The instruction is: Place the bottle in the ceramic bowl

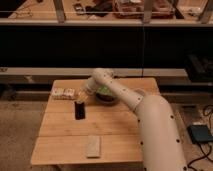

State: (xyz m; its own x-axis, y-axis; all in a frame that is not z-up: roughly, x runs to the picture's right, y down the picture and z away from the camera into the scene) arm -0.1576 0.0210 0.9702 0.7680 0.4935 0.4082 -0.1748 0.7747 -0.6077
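Observation:
The bottle (pixel 63 92) is small and whitish with a speckled label. It lies on its side near the back left edge of the wooden table (pixel 60 140). The ceramic bowl (pixel 107 94) is dark outside and green inside. It stands at the back middle of the table, partly hidden by my arm. My gripper (pixel 82 96) hangs low between the bottle and the bowl, just right of the bottle and just above a black rectangle. It does not touch the bottle.
A flat black rectangle (pixel 79 110) lies in front of the gripper. A pale flat block (pixel 93 146) lies near the table's front edge. My arm (pixel 145 115) crosses the table's right side. A dark counter with a rail (pixel 75 22) runs behind the table.

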